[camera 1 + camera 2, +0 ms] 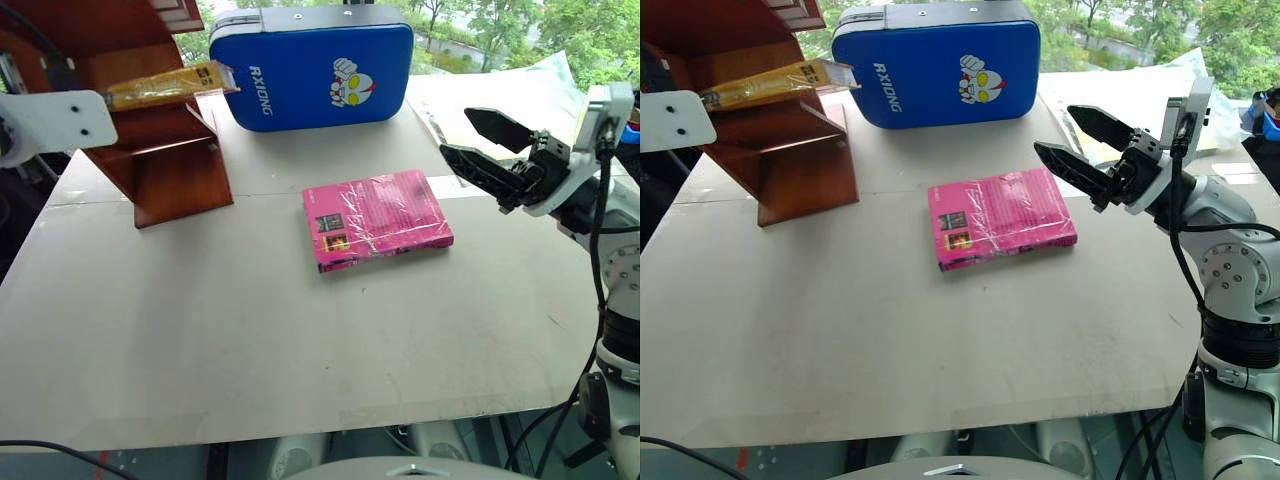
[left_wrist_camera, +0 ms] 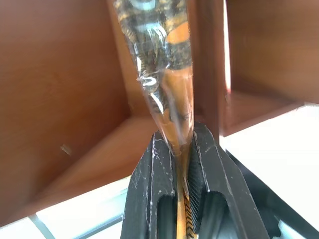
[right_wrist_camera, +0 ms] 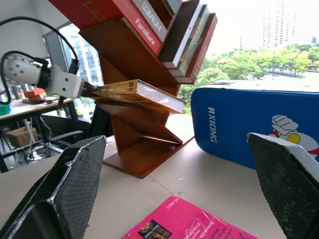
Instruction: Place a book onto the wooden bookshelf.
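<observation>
Table [image 1: 200, 340]: left gripper [image 2: 182, 164] jaws clamp book [image 3: 139, 92] at wooden bookshelf [image 1: 165, 150]; right gripper [image 1: 480, 140] jaws wide, empty.

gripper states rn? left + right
Left gripper: shut on the book, at the bookshelf.
Right gripper: open, empty, above the table.

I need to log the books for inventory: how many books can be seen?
About 8: a yellow book at the shelf, held by the left end effector; a pink book on the table; six or so on upper shelves, others possibly hidden.
</observation>
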